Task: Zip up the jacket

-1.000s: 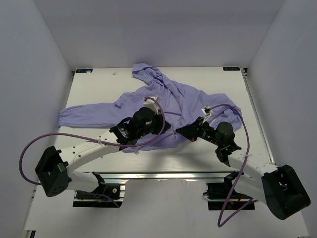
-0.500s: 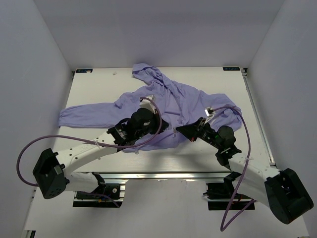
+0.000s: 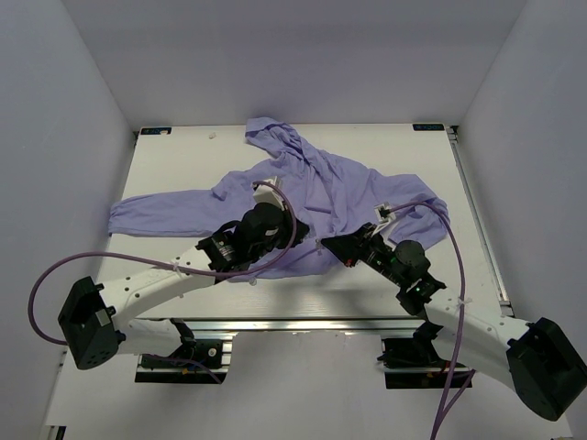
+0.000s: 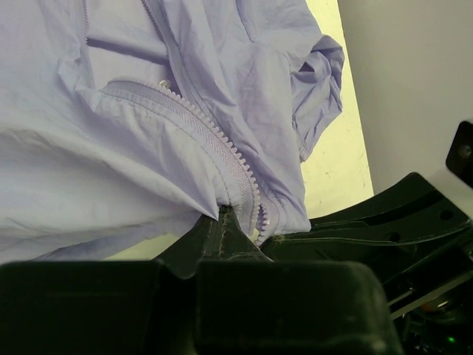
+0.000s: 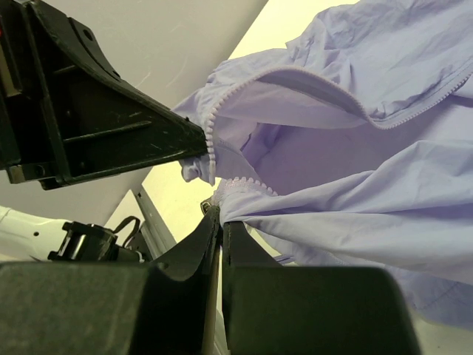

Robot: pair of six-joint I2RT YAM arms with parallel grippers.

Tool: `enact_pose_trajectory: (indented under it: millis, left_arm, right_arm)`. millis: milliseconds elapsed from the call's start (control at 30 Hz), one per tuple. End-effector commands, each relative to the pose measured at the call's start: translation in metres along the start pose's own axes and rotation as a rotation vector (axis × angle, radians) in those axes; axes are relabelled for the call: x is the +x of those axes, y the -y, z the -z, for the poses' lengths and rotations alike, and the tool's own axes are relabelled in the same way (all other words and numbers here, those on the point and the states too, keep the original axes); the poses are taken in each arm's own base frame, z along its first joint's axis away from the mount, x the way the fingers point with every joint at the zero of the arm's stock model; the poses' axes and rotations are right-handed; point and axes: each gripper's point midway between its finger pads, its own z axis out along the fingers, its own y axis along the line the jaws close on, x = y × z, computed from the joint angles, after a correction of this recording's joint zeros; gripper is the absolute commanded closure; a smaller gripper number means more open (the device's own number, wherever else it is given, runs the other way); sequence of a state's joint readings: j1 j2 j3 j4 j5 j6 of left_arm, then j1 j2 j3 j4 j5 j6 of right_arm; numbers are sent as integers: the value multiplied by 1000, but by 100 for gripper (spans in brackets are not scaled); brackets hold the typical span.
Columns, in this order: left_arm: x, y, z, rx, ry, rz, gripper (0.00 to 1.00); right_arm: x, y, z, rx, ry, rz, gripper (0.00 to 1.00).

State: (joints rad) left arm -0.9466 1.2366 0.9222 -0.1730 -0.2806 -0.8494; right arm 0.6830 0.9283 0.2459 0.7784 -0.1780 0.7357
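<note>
The lavender hooded jacket (image 3: 321, 188) lies spread on the white table, hood at the back, one sleeve stretched to the left. Its front zipper is open. My left gripper (image 3: 307, 246) is shut on the left zipper edge at the bottom hem; the toothed tape (image 4: 214, 140) runs up from its jaws (image 4: 229, 214). My right gripper (image 3: 328, 244) is shut on the other zipper edge at the hem (image 5: 244, 188), close beside the left gripper. Both hem ends are lifted and held next to each other.
The left sleeve (image 3: 156, 213) reaches toward the table's left edge. The right sleeve (image 3: 422, 206) is bunched near the right arm. Purple cables loop from both arms. White walls enclose the table on three sides.
The left gripper has shifted slightly left, both grippers still holding the zipper edges. The right gripper has hardly moved.
</note>
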Motion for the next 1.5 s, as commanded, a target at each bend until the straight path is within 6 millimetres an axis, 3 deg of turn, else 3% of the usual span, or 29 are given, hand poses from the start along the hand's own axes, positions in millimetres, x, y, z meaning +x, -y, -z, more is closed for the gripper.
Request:
enact_pose_trajectory:
  millis: [0, 1467]
  left_arm:
    - [-11, 4, 10, 7, 46, 21, 100]
    - [4, -8, 0, -43, 15, 31, 100]
  right_arm:
    - [-14, -2, -3, 26, 75, 26, 100]
    - [-30, -18, -14, 0, 110, 50, 100]
